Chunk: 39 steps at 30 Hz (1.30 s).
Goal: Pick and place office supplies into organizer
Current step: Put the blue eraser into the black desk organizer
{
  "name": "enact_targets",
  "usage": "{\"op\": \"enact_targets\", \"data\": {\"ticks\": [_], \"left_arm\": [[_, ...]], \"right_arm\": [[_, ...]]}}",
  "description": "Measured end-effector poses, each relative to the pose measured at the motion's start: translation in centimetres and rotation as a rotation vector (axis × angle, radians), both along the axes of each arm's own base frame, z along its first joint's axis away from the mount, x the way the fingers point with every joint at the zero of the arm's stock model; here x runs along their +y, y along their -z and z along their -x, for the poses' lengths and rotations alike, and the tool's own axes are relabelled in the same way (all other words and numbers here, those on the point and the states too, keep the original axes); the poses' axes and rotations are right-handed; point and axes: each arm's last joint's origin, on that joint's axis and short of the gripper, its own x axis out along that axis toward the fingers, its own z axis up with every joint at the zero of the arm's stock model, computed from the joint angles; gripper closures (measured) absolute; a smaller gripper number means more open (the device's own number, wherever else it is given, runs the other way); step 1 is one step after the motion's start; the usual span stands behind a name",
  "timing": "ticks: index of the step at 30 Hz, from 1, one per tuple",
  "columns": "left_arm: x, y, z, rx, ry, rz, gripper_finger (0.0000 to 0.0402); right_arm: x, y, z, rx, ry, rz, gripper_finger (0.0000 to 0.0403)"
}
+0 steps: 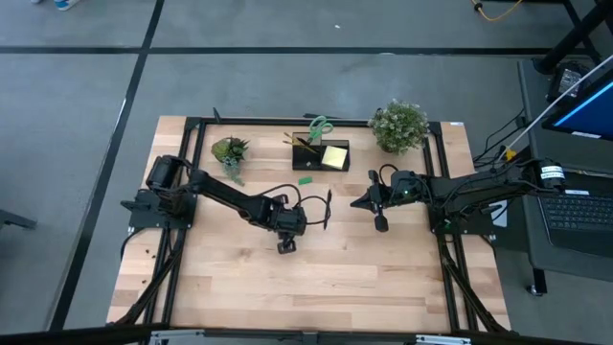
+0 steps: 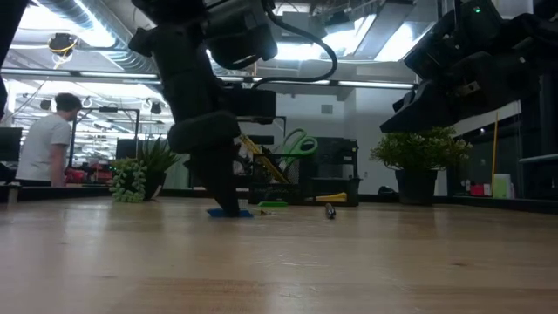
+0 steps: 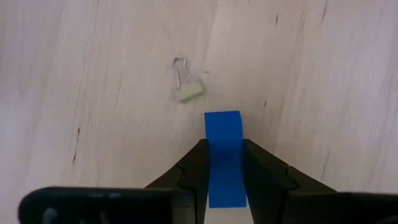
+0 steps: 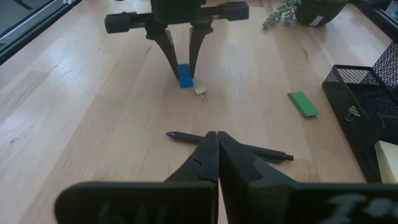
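A blue eraser lies flat on the wooden table near its middle, and my left gripper is shut on it; the right wrist view shows the eraser and that gripper from farther off. My right gripper hangs shut and empty to the right, above a black pen lying on the table. The black organizer stands at the far middle with green scissors and a yellow sticky-note pad in it. A green eraser lies in front of it. My left gripper pinches the blue eraser's two long sides between its two fingers, at the end nearer the wrist. The fingers come steeply from above and lie along the eraser. The eraser rests on the table, its far end sticking out past the fingertips.
A small pale binder clip lies just beyond the blue eraser. Two potted plants stand at the far left and far right of the organizer. Bare wood stretches toward the near edge. A person stands beyond the table.
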Motion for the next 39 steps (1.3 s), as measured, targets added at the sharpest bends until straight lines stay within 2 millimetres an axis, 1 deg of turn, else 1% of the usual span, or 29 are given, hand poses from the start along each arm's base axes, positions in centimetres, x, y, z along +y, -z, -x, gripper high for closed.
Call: {"op": "enact_targets", "data": {"ticks": [3, 7, 12, 16, 20, 26, 32, 39], "left_arm": [[0.0, -0.4, 0.1, -0.008, 0.006, -0.002, 0.0322], [0.1, -1.4, 0.2, -0.034, -0.001, -0.026, 0.0322], [0.4, -3.1, 0.5, -0.085, 0.03, -0.098, 0.0322], [1.1, -4.6, 0.6, -0.121, 0.068, -0.17, 0.0322], [2.6, -5.9, 0.4, -0.166, 0.101, -0.216, 0.0322], [5.4, -7.1, -0.2, -0.232, 0.128, -0.286, 0.0322], [8.4, -7.7, -0.7, -0.272, 0.133, -0.36, 0.0322], [11.2, -7.8, -0.5, -0.261, 0.114, -0.401, 0.0322]], "right_arm": [[0.0, 0.0, 0.0, 0.004, 0.0, 0.0, 0.0397], [0.0, 0.0, 0.0, 0.005, 0.0, 0.0, 0.0397], [0.0, 0.1, 0.0, 0.006, 0.0, 0.0, 0.0397], [0.0, 0.1, 0.0, 0.007, 0.0, 0.0, 0.0397], [0.0, 0.0, 0.0, 0.006, 0.0, 0.0, 0.0397], [0.0, 0.1, 0.0, 0.007, 0.0, -0.001, 0.0397], [0.0, 0.0, 0.0, 0.006, 0.0, 0.0, 0.0397], [0.0, 0.0, 0.0, 0.006, -0.002, 0.002, 0.0397]]}}
